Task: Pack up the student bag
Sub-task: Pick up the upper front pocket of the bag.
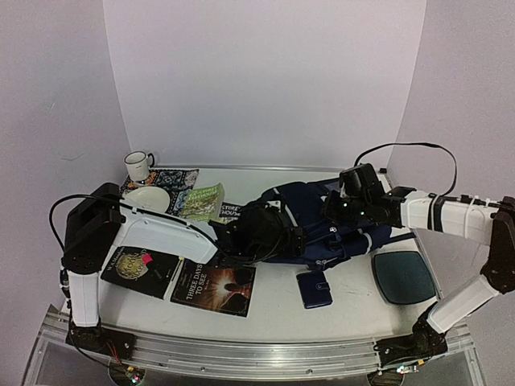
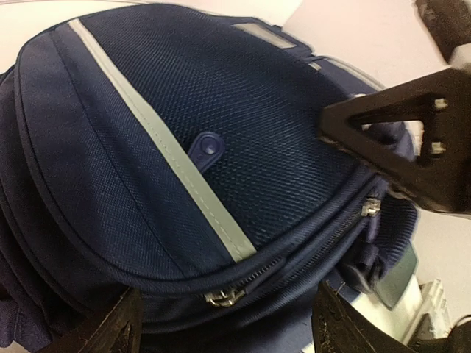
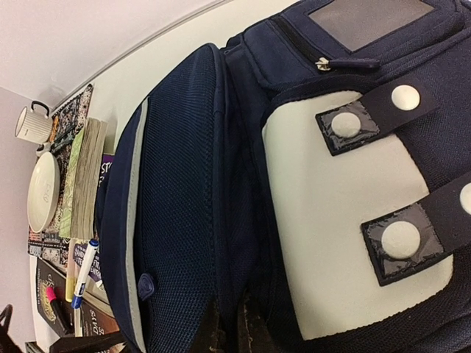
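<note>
The student bag (image 1: 322,223), navy with pale stripes and a white patch (image 3: 346,220), lies on its side in the middle of the table. My left gripper (image 1: 261,235) is at its left end. In the left wrist view the gripper (image 2: 228,334) is open, its fingers (image 2: 110,331) wide apart on either side of a zip pull (image 2: 224,296) on the bag (image 2: 184,147). My right gripper (image 1: 344,211) is on the bag's top right. In the right wrist view it (image 3: 235,337) is shut on a fold of navy fabric beside the patch.
A mug (image 1: 138,165), a plate (image 1: 147,199) and a green book (image 1: 201,201) are at the back left. Two dark books (image 1: 216,288) lie front left. A small navy wallet (image 1: 314,288) and a teal pad (image 1: 402,276) lie front right. A pen (image 3: 85,268) lies by the books.
</note>
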Robot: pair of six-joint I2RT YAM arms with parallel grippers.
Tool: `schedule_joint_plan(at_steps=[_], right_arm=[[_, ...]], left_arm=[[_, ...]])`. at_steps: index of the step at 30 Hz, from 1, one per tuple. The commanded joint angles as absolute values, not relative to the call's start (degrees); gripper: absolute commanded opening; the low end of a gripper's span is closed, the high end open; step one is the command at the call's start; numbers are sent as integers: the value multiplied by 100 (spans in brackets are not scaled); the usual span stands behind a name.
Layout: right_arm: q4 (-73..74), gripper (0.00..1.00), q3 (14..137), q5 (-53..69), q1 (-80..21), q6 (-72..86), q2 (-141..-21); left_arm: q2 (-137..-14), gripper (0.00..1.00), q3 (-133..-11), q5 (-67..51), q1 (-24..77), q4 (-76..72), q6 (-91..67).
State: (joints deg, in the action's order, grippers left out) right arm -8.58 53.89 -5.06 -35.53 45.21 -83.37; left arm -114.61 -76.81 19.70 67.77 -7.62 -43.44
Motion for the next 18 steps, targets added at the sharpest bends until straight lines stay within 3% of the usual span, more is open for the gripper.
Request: schedule_joint_plan(at_steps=[1, 9, 18], right_arm=[[-1828, 0, 5570, -502, -3710, 4542, -8199], [-1822, 0, 5523, -154, -3805, 4459, -8191], [-1291, 0, 5762, -179, -3782, 3777, -8164]], left_arm=[[-11720, 81, -8111, 2645, 6770, -496, -4375], [-11845, 82, -8134, 3403, 6768, -334, -4485], [-11371, 62, -7501, 3828, 6768, -132, -4645]])
